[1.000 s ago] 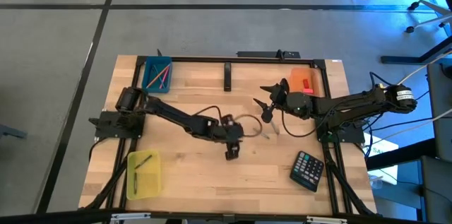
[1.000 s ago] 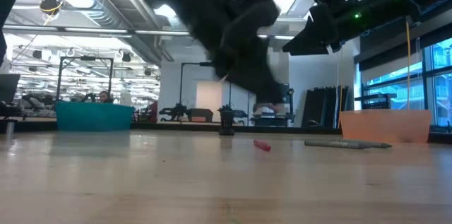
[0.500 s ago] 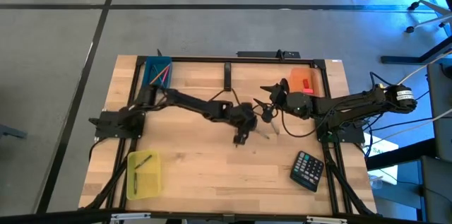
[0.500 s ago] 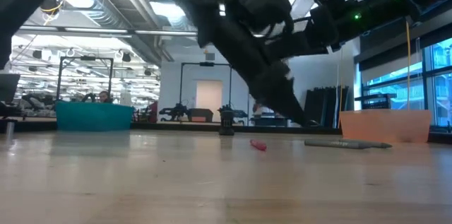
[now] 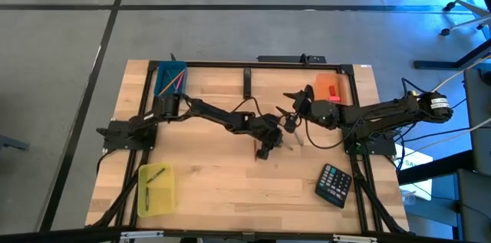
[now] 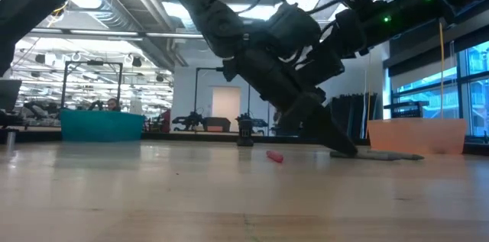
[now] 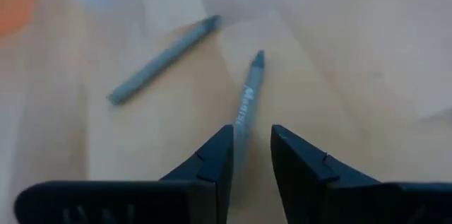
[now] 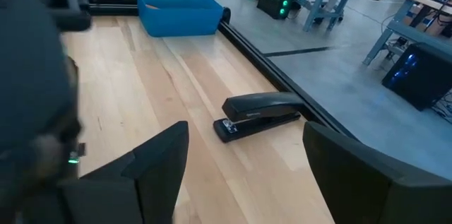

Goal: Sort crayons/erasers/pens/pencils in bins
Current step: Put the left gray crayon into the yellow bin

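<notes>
Two grey sticks lie flat on the wood at the table's middle, one (image 7: 248,90) pointing away from my left gripper and one (image 7: 164,60) beside it. My left gripper (image 7: 252,146) is open, slanting down, its fingertips low over the table (image 6: 342,150) on either side of the nearer stick's end. A thin red stick (image 6: 274,156) lies on the table close by. My right gripper (image 5: 288,114) waits open above the table, right of centre. The bins are teal-blue (image 5: 170,80), orange (image 5: 330,88) and yellow (image 5: 156,188). My left gripper's fingers (image 7: 212,160) straddle the near end of the grey stick (image 7: 240,119), coming at it slanting down and lying along it. The stick lies flat on the table. Whether a finger touches it, I cannot tell.
A black stapler (image 5: 248,82) lies at the far edge's middle and shows ahead of my right gripper (image 8: 258,114). A black calculator (image 5: 334,183) sits near right. The teal-blue bin holds coloured sticks, the yellow bin two dark ones. A black frame rims the table.
My left gripper has swung toward the table's right and far side and sunk toward the table, rolling its wrist, until its fingertips came down at the grey sticks. Its finger gap looks the same. My right arm has kept still.
</notes>
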Available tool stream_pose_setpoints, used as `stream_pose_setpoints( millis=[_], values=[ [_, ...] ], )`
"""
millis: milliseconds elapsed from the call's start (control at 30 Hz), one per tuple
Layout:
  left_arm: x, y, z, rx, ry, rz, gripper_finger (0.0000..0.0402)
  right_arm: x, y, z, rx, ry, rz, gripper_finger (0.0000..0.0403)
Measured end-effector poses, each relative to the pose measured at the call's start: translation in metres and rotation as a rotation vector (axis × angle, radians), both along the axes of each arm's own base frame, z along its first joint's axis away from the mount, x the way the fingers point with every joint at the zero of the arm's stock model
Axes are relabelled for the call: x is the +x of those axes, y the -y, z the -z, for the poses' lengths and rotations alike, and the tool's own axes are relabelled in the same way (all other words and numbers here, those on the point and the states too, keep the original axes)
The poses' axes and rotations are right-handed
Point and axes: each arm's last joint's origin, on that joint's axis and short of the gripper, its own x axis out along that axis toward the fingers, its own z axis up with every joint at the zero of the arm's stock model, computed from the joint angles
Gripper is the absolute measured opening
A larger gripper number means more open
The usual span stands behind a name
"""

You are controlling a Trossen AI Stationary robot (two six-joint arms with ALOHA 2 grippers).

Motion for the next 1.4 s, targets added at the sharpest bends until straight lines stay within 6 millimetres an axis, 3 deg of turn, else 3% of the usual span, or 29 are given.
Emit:
stream_pose_setpoints(
  millis=[267,600,867,1133,1267,1400],
  values=[
    [0.000,-0.004,0.010,-0.016,-0.030,-0.050,0.0079,0.000,0.000,0.000,0.000,0.003,-0.001,0.0281],
    [-0.002,0.005,0.012,-0.042,-0.073,-0.150,0.0008,0.000,0.000,0.000,-0.001,0.002,-0.002,0.0281],
    [-0.008,0.021,-0.004,-0.019,-0.092,-0.265,0.0029,0.000,0.000,0.000,-0.007,-0.008,0.016,0.0281],
    [-0.048,0.049,-0.065,-0.004,-0.257,-0.517,0.0021,-0.002,0.002,0.002,-0.030,-0.032,0.082,0.0281],
    [-0.082,0.074,-0.089,-0.006,-0.394,-0.649,0.0015,-0.002,0.002,0.002,-0.029,-0.036,0.081,0.0281],
    [-0.128,0.115,-0.114,-0.063,-0.526,-0.807,0.0021,-0.003,0.002,0.003,-0.025,-0.043,0.082,0.0281]
  ],
)
